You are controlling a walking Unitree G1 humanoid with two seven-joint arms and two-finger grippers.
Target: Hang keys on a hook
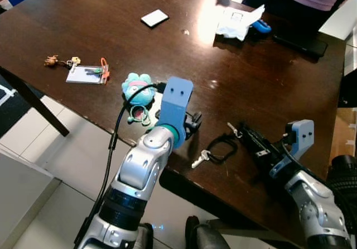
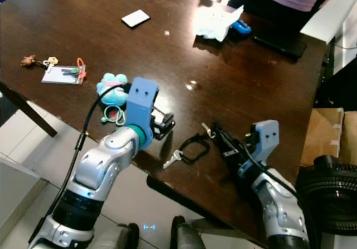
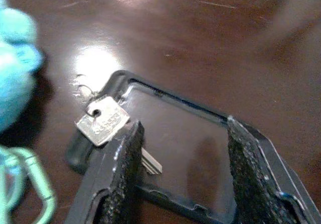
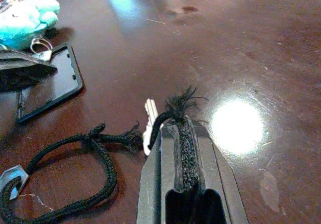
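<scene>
The silver keys on a black braided cord loop (image 1: pixel 218 149) lie near the front edge of the dark brown wooden surface (image 1: pixel 111 42). Light and limp, the cord should drape, so the loop is the place to grip. The right gripper (image 4: pixel 179 121) has its jaws closed on a frayed cord end. The left gripper (image 3: pixel 180 148), jaws apart, hovers over a flat black-framed card holder (image 3: pixel 170 133) bearing a small silver key (image 3: pixel 103 121), beside a turquoise plush keychain (image 1: pixel 137 90).

Dark wooden table (image 1: pixel 111 42), teal plush toy (image 1: pixel 137 90), white card (image 1: pixel 154 18), crumpled white cloth (image 1: pixel 237 23), badge holder (image 1: pixel 85 74)
</scene>
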